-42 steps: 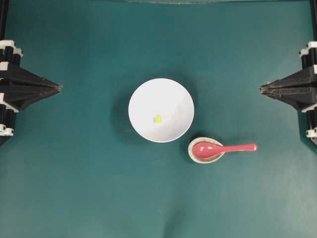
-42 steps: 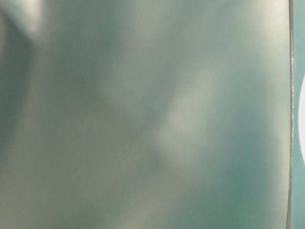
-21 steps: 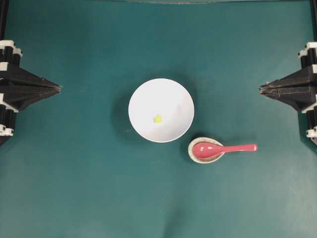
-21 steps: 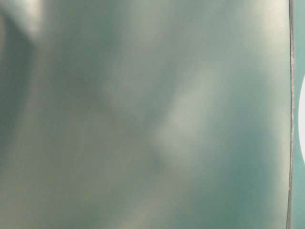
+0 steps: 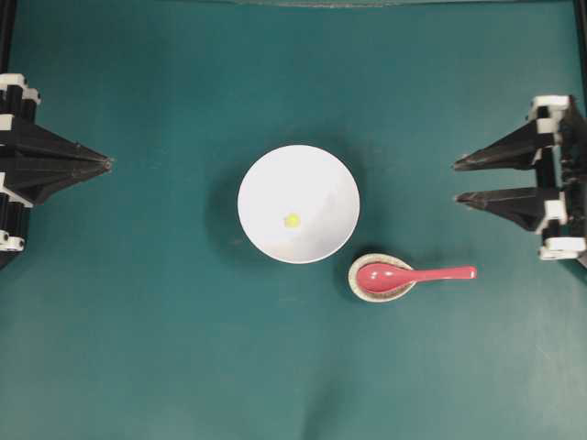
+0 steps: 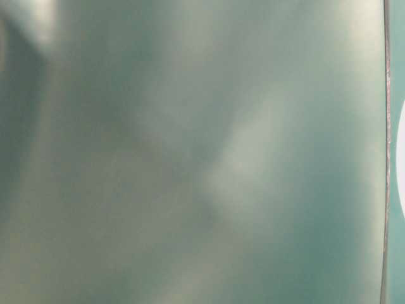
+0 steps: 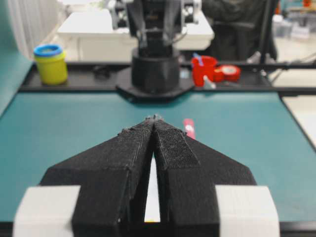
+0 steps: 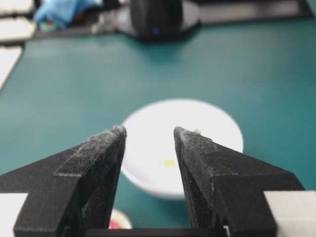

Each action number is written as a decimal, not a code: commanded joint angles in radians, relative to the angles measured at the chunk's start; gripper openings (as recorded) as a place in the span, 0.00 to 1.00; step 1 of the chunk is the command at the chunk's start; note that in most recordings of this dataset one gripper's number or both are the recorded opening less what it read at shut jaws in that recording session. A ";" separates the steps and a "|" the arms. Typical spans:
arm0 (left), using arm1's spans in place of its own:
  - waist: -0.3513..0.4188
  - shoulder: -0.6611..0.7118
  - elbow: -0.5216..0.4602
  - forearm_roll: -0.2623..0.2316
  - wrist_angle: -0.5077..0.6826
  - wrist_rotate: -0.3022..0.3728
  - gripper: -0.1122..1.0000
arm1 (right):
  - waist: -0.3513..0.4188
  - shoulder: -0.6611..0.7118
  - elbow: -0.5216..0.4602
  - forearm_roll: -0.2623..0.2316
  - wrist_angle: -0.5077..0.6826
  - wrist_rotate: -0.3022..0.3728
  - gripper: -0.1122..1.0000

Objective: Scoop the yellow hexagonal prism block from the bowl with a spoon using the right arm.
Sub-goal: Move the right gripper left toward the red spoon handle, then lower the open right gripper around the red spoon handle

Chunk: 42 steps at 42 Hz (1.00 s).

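The white bowl (image 5: 316,183) stands mid-table with the tiny yellow block (image 5: 292,220) inside it. The red-pink spoon (image 5: 413,274) lies to its lower right, scoop in a speckled spoon rest (image 5: 352,280), handle pointing right. My right gripper (image 5: 457,181) is open and empty at the right edge, well clear of the spoon. In the right wrist view the gripper (image 8: 148,131) frames the bowl (image 8: 207,123) and block (image 8: 169,162). My left gripper (image 5: 109,164) is shut and empty at the left edge; it also shows in the left wrist view (image 7: 154,118).
The table-level view is a blur of teal with a white patch (image 6: 401,158) at its right edge. Beyond the table's far edge in the left wrist view stand a yellow jar (image 7: 50,63), a red cup (image 7: 203,69) and the opposite arm's base (image 7: 155,69).
My right gripper has opened and moved a little inward from the right edge. The left gripper, bowl, block and spoon have not moved.
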 commanded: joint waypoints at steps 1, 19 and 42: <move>0.000 0.005 -0.021 0.002 -0.011 0.000 0.11 | 0.000 0.046 -0.008 0.003 -0.009 0.012 0.56; 0.000 0.005 -0.021 0.003 -0.006 -0.008 0.10 | 0.072 0.302 0.018 0.026 -0.150 0.084 0.56; 0.000 0.006 -0.021 0.003 -0.002 -0.009 0.11 | 0.324 0.607 0.170 0.318 -0.604 0.084 0.56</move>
